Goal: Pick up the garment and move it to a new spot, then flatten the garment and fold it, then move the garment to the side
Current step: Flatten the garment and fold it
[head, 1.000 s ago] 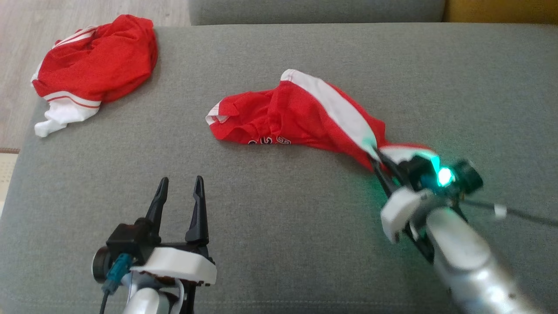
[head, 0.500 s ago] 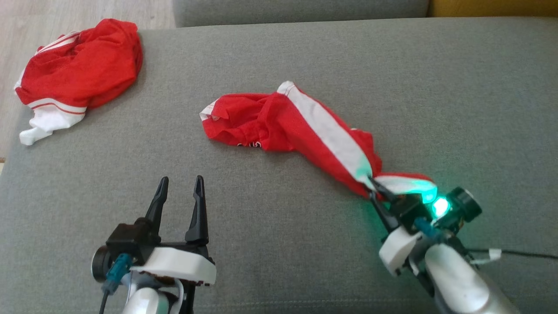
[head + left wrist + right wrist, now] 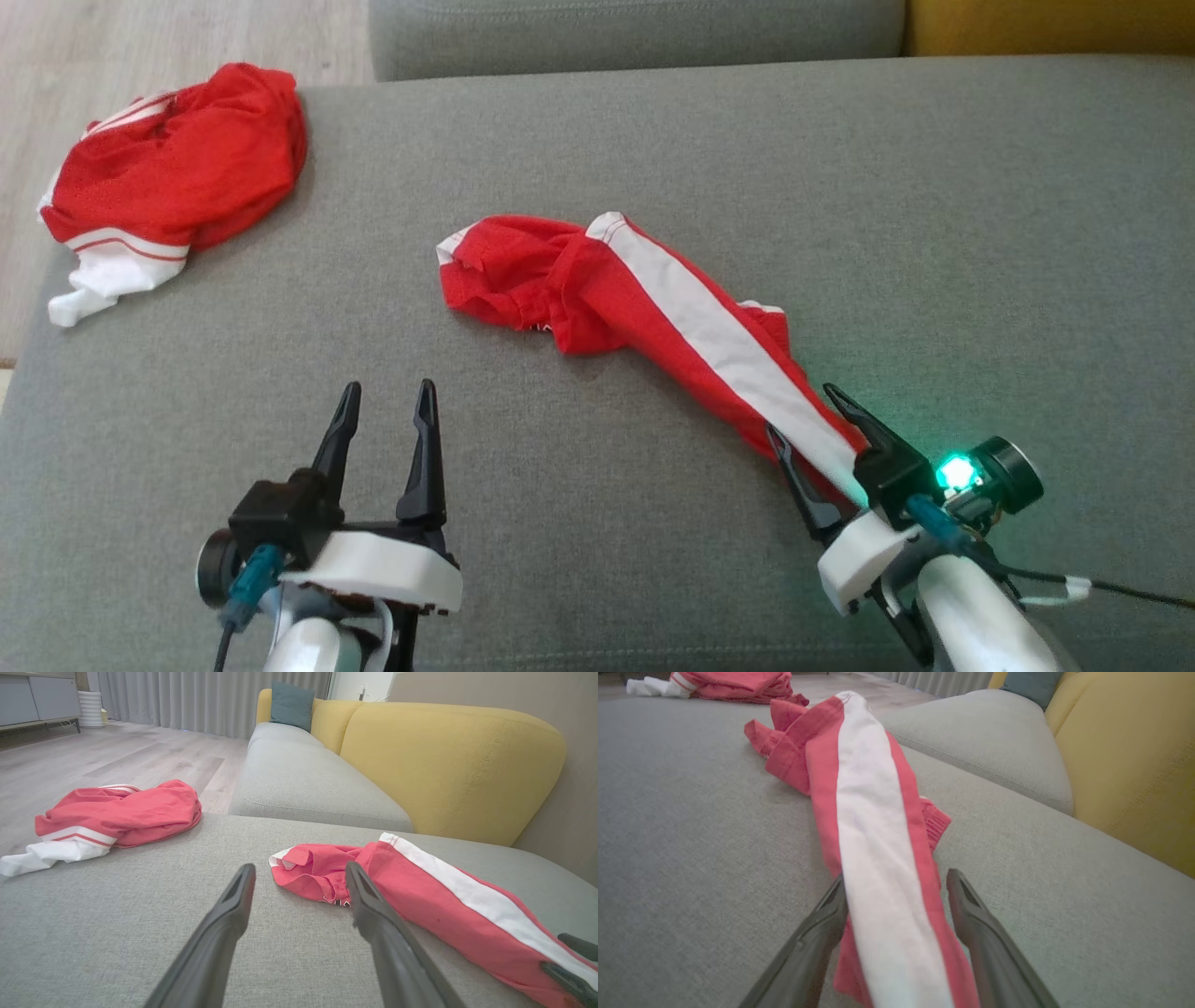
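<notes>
The red garment with its white stripe lies drawn out in a long strip across the middle of the grey sofa seat. Its near end runs between the spread jaws of the right gripper — not pinched. The left gripper hangs apart to the left, jaws spread and empty. Another red garment lies bunched at the seat's far left corner.

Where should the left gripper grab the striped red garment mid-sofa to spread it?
Probably the bunched end with the white-edged hem, nearest the left gripper. Come from the robot's left, low along the cushion: the garment lies roped toward the right gripper, so that end is free.
</notes>
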`<state>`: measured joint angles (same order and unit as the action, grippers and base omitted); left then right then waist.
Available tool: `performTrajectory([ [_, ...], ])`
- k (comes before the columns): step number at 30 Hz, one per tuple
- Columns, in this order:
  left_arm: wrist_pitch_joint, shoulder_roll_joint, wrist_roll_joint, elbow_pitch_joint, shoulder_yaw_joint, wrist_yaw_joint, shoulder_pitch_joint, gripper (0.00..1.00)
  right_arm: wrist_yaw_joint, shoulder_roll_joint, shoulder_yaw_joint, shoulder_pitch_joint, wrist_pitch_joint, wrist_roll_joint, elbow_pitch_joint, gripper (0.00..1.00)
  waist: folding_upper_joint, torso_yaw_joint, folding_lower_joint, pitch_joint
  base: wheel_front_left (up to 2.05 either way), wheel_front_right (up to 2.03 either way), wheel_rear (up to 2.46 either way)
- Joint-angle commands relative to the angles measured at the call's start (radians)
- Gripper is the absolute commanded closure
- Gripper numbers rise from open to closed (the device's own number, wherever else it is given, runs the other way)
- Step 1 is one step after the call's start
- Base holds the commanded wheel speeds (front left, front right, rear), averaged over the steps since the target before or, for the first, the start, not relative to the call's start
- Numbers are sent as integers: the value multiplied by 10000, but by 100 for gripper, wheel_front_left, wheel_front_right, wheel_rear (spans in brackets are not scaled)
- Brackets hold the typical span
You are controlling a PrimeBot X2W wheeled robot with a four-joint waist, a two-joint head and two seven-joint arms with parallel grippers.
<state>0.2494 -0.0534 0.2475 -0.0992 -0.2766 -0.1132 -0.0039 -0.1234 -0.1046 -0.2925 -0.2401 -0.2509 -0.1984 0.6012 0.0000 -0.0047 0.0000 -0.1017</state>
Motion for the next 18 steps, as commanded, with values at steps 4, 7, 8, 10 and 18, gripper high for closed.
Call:
performTrajectory([
  [4,124,32,-59,272,314,30,-89,0,-73,97,-166,324,-108,559,-1213,0,0,-6,0,242,0,0,0],
  [7,124,32,-45,264,250,37,-60,0,-73,103,-189,329,-108,793,-1538,0,0,59,0,302,0,0,0],
  [8,124,32,-36,255,204,40,-54,0,-73,114,-216,279,-108,922,-1628,0,0,109,0,330,0,0,0],
  [10,124,32,-10,234,117,36,-40,0,-73,144,-322,43,-47,1183,-1679,0,0,229,0,384,0,0,0],
  [18,124,32,34,230,-69,-15,-34,0,-73,184,-1083,-2119,1279,2009,-684,0,0,938,0,405,0,0,0],
])
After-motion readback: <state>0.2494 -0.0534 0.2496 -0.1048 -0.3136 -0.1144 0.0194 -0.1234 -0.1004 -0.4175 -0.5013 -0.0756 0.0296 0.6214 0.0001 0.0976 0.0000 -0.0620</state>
